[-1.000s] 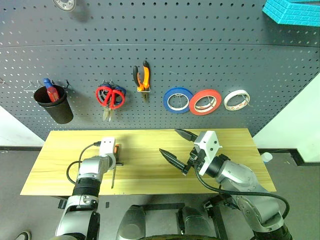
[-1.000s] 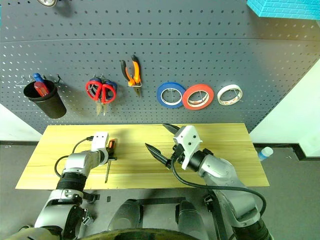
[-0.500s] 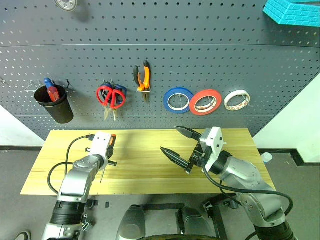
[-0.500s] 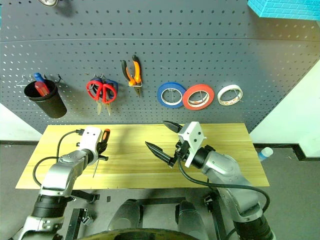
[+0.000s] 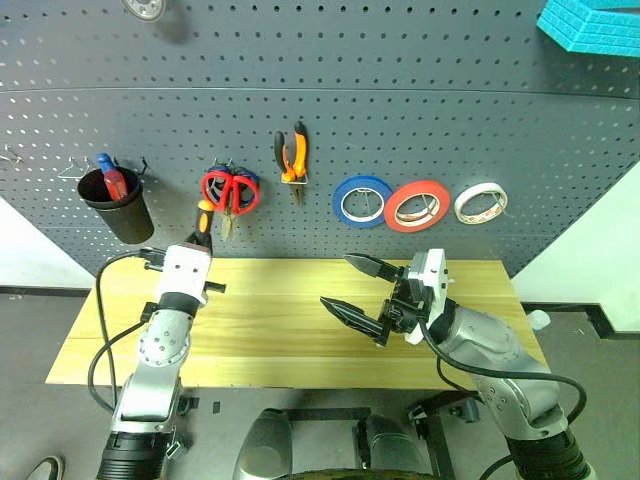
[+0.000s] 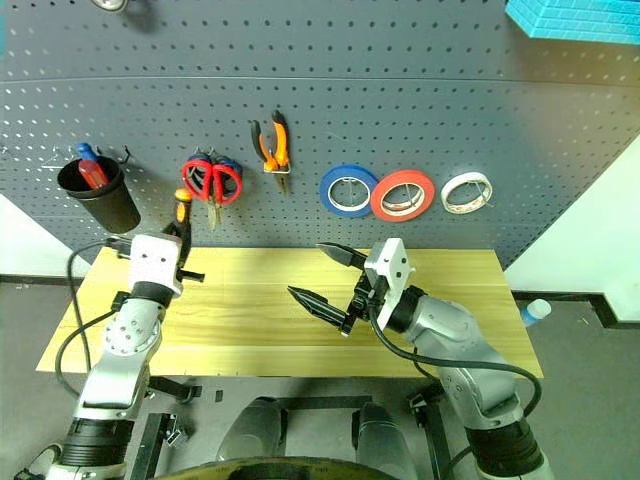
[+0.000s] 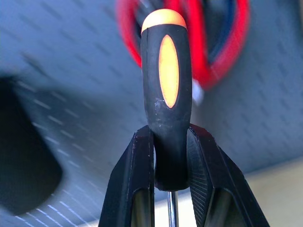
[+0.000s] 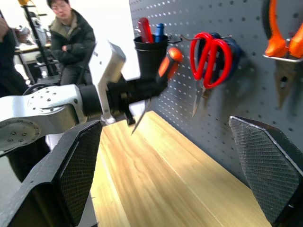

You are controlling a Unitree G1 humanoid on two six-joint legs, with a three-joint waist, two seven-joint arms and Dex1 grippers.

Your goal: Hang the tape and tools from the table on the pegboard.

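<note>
Your screwdriver (image 7: 166,90) sits pinched in the left gripper (image 7: 170,163), handle tip up, held above the table (image 5: 280,330) in front of the pegboard (image 5: 400,120). At its 1 o'clock hang the red scissors (image 5: 229,192). The pliers (image 5: 291,153) hang at 2 o'clock, and the red tape (image 5: 417,205) hangs at 3 o'clock. The black cup (image 5: 118,205) is at 10 o'clock. Your right gripper (image 5: 350,285) is spread wide over the table, holding nothing.
</note>
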